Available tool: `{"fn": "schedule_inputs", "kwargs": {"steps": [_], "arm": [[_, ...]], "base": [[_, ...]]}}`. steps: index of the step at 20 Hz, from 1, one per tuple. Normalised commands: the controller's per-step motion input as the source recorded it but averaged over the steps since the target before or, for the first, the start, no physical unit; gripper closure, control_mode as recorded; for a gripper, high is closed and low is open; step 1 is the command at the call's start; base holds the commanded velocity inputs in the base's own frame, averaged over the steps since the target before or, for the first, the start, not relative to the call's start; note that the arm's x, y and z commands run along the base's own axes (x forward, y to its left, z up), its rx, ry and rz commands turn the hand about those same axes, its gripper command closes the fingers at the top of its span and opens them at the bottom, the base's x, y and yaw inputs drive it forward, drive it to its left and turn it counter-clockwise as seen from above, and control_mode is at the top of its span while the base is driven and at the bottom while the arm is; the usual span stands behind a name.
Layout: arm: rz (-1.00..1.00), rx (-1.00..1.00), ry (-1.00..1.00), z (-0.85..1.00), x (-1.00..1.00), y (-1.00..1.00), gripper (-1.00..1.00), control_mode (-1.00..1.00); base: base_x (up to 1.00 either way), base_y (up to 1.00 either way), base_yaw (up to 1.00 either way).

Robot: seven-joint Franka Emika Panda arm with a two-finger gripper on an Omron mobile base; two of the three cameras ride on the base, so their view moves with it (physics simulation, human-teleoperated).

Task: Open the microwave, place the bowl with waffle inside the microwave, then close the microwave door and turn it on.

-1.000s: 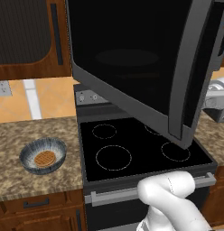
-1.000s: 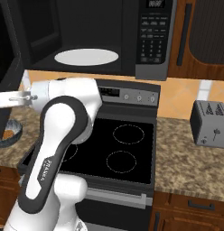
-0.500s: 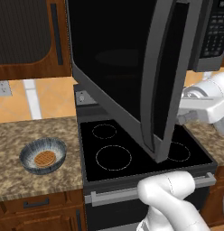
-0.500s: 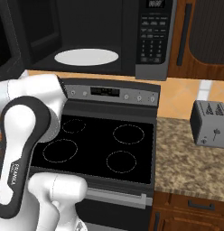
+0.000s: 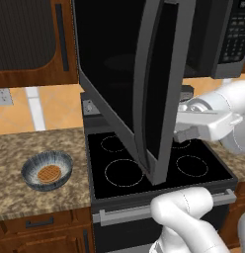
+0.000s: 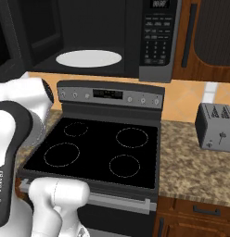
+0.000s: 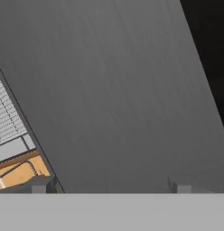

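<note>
Microwave door flat across spread, empty jaws of gripper

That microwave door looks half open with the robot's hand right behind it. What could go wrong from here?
1. The microwave door hangs out over the stove; the open gripper sits close behind it, so a wide swing might knock it.
2. The bowl with the waffle waits on the counter left of the door; carrying it past that door edge could clip it and spill.
</note>
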Motion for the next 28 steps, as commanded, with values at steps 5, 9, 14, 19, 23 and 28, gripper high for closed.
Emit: {"fn": "schedule_inputs", "kwargs": {"steps": [5, 9, 14, 19, 23, 28], "arm": [[0.0, 0.0, 0.0, 0.0, 0.0, 0.48, -1.0, -1.0], [0.0, 0.0, 0.03, -0.07, 0.02, 0.37, -1.0, -1.0], [-0.05, 0.0, -0.02, -0.04, 0.17, 0.31, -1.0, -1.0], [-0.26, 0.03, 0.34, -0.02, 0.0, -0.72, -1.0, -1.0], [-0.44, -0.03, 0.5, -0.49, 0.16, -1.0, -1.0, -1.0], [-0.21, -0.29, 0.3, -1.0, 0.92, -0.42, -1.0, -1.0]], "base": [[0.0, 0.0, 0.0], [0.0, 0.0, 0.0], [0.0, 0.0, 0.0], [0.0, 0.0, 0.0], [0.0, 0.0, 0.0], [0.0, 0.0, 0.0]]}}
